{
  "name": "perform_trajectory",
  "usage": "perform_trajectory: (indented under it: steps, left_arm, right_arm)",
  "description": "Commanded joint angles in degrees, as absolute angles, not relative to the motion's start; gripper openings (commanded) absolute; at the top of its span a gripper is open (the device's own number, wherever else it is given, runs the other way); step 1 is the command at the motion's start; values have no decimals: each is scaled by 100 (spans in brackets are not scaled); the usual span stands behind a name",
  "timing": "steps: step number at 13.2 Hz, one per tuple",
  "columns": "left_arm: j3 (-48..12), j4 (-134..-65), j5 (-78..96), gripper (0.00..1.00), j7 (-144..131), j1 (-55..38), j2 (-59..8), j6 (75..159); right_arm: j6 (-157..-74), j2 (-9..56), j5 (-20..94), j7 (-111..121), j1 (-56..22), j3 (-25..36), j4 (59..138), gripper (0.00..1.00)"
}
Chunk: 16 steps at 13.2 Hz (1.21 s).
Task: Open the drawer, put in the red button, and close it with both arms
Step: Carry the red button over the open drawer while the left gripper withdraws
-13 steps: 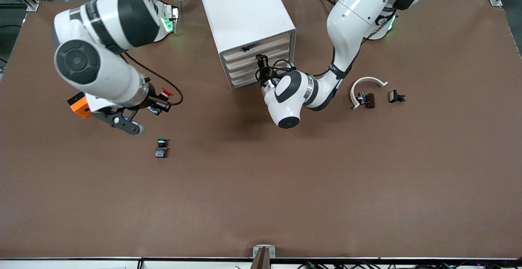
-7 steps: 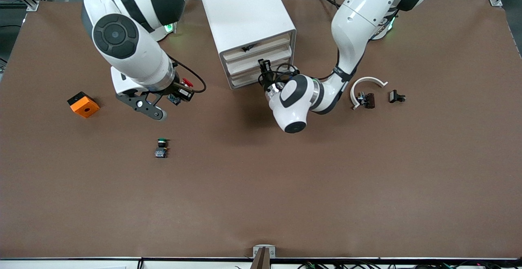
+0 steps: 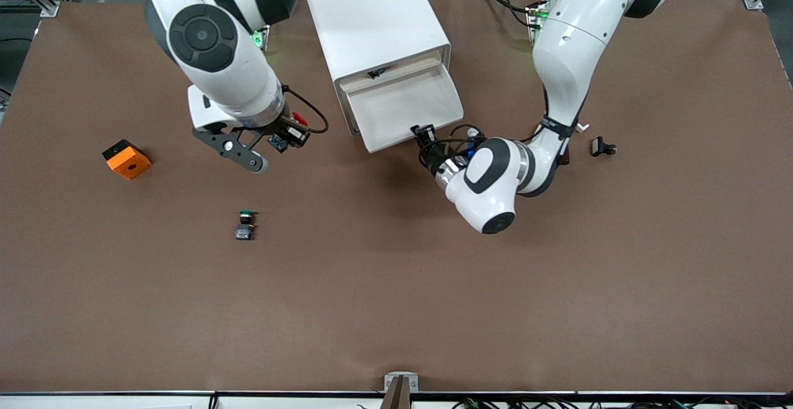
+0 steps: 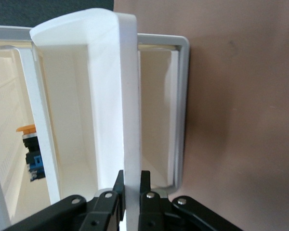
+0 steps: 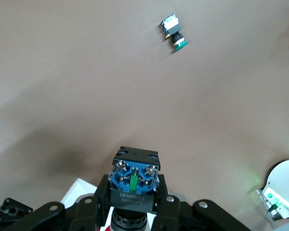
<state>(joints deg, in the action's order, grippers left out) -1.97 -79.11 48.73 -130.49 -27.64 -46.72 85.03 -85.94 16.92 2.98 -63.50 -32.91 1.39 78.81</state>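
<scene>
Right gripper (image 3: 291, 136), upper left, pinched the red button (image 3: 299, 118); left gripper (image 3: 424, 135) clamped the drawer (image 3: 406, 108) front. A loosened pinch could have dropped the button short of the drawer.

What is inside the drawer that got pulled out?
The open drawer looks bare inside. The left gripper clamps its front wall. The compartment above holds a small orange-capped switch.

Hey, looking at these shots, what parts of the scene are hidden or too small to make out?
- Front view: the white curved piece beside the small black part is covered by the left arm.
- Front view: the red button in the right gripper is too small for detail.
- Left wrist view: the left gripper is cut off by the frame edge, at the drawer front.
</scene>
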Motion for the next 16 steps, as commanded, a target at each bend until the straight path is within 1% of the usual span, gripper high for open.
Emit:
perform_trajectory:
  steps: [1, 2, 5, 6, 9, 13, 16]
  left_arm:
    - [-79, -7752, 4852, 53, -12755, -2594, -4711, 8709]
    - [-79, -7752, 4852, 100, -12588, -2575, -4694, 8710]
    - [-35, -7533, 4808, 100, -12367, -2409, -4667, 8710]
    - [87, -7445, 4773, 100, -12236, -2347, -4667, 8710]
    - [613, -7164, 4466, 100, -11840, -2338, -4614, 8710]
    - [1351, -7128, 4061, 100, -10717, -2338, -4562, 8710]
    - [1870, -7128, 4052, 100, -9995, -2355, -4448, 8710]
  right_arm:
    - [-8552, 1661, 246, -6907, -3594, 176, 7726, 0]
    - [-8552, 1661, 246, -7108, -3708, 176, 7717, 0]
    - [-8596, 1679, 246, -7671, -3989, 176, 7708, 0]
    - [-8735, 1696, 246, -7934, -4129, 184, 7708, 0]
    - [-9244, 1818, 255, -8830, -4551, 185, 7725, 0]
    - [-9895, 2249, 273, -9850, -5017, 185, 7770, 0]
    - [-10160, 2530, 316, -10142, -5089, 185, 7822, 0]
